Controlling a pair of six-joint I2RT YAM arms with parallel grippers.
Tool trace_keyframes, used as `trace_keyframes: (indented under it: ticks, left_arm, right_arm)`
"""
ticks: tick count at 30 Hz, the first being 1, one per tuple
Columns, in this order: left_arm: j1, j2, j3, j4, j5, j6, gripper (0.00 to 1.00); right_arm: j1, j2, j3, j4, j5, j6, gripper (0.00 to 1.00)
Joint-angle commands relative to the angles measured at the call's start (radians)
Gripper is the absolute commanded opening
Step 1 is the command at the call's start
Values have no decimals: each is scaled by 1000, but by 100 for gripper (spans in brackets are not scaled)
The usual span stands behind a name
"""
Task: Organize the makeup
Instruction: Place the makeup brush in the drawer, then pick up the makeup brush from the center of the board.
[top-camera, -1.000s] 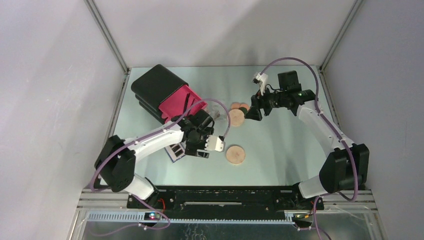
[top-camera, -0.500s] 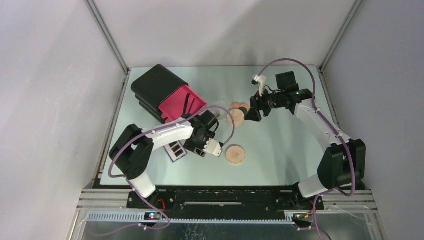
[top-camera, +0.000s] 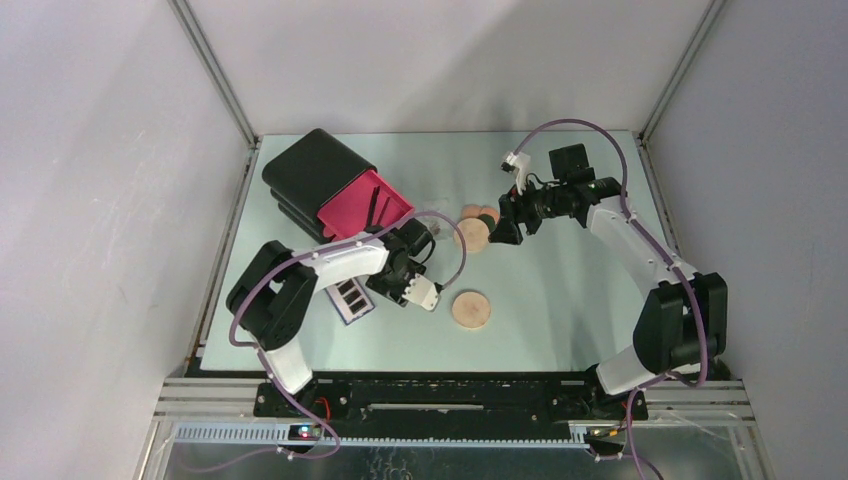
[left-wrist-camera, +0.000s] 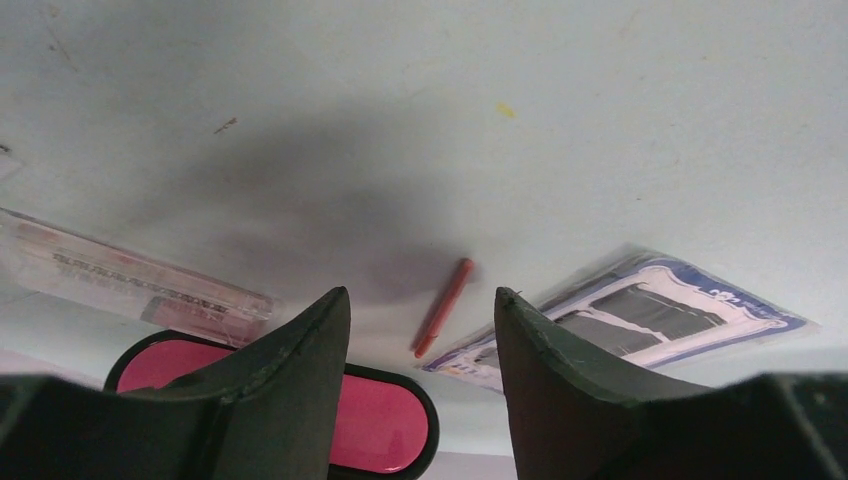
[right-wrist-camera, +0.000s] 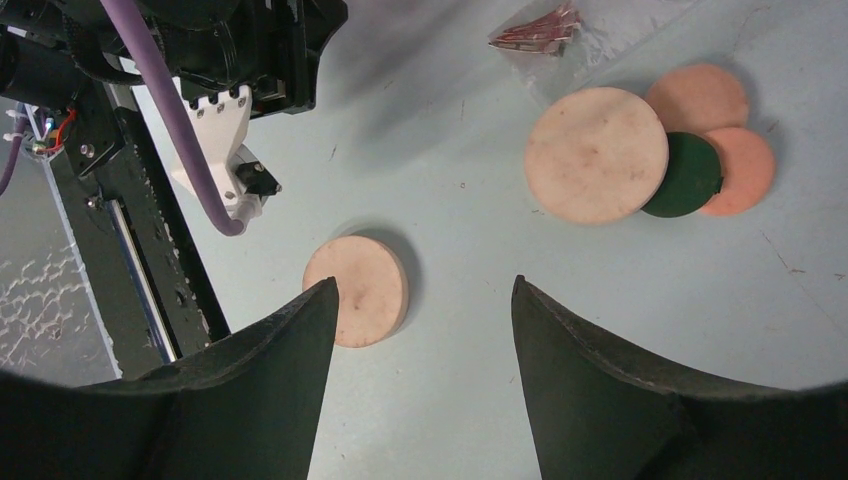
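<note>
Now, pink drawer (top-camera: 345, 216) holds black sticks (top-camera: 373, 207); left hand (left-wrist-camera: 422, 300) and right hand (right-wrist-camera: 425, 290) gape empty.

The left arm (top-camera: 330, 268) and right arm (top-camera: 640, 250) have white link shells between black joint housings. A purple cable (top-camera: 570, 125) loops along each. The left end effector (left-wrist-camera: 420, 295) and right end effector (right-wrist-camera: 424, 282) carry broad matte-black fingers (left-wrist-camera: 290, 370) tapering to blunt tips. A white screwed block (right-wrist-camera: 225, 130) sits at the left wrist. Bases share a black rail (top-camera: 450, 395).
</note>
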Motion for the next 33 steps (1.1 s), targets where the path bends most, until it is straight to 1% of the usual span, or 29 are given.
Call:
trace_keyframes:
  ticks: [1,6,10,15,24,33]
  left_arm:
    - [4,9,23,45,-21,44,59]
    - [7,21,14,43,-25,45,56]
    - [6,24,3,33,-28,45,55]
    - [6,11,-1,25,-29,35,58]
    - [6,-30,-5,19,-26,15,59]
    - [6,-26,-42,-2,-21,25,61]
  right_arm:
    - [-3,6,7,4,6,-21,73]
    - [-3,8,6,5,8,-22,72]
    - [-2,9,7,4,8,-23,72]
    - [0,12,6,4,8,-23,72]
    - [8,17,7,3,17,-31,72]
    - [11,22,7,1,23,-32,72]
